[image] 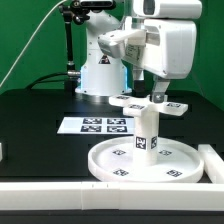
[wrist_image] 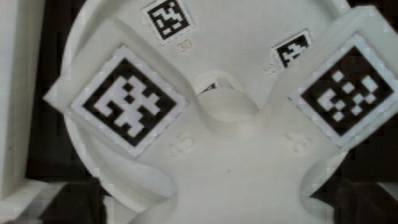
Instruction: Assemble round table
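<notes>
Black counter (image: 40, 105), green backdrop, and we see the disc (image: 145, 160) lying near the border wall (image: 100, 195), the leg (image: 145, 128) upright at its centre. We've got the foot (image: 150, 103) sitting atop the leg, directly under our tool (image: 158, 92), fingers spread, pinching nothing. To seat it well, we'd judge: stay centred, grip squarely, twist without tipping the leg.

We can see the jaws in the exterior view. The arm (image: 160, 45) hides part of the cross-shaped foot piece (image: 172, 106) in the exterior view. The wrist view is blurred, and it shows two of the foot piece's tags (wrist_image: 121, 100).
</notes>
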`<state>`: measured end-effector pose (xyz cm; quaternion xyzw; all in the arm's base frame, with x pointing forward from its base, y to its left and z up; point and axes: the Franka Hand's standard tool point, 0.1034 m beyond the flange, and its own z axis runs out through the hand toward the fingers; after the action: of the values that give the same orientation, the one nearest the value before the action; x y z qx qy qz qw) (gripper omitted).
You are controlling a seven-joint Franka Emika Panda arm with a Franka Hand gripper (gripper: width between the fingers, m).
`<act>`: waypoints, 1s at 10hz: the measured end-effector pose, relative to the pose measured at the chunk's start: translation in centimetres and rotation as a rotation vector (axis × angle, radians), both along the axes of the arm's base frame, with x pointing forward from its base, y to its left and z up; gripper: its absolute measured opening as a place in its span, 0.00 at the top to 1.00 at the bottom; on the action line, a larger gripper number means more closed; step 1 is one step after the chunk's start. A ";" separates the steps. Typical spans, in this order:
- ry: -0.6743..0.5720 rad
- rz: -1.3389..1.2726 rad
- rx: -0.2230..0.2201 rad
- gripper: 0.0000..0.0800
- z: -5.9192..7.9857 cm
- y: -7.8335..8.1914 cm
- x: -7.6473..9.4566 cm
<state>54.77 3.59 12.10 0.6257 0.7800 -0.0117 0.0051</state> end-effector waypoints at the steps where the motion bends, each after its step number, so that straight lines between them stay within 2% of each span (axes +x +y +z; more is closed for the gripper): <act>1: 0.009 -0.001 -0.001 0.19 -0.5 0.0 -0.3; 3: 0.022 -0.003 -0.002 0.19 -1.2 -0.2 -0.6; 6: 0.025 -0.015 -0.003 0.22 -1.3 -0.3 -0.6; 7: 0.025 -0.017 -0.003 0.44 -1.3 -0.3 -0.6; 10: 0.024 -0.060 -0.004 0.45 -1.3 -0.3 -0.6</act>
<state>54.20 3.28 10.75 0.6485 0.7609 -0.0210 -0.0032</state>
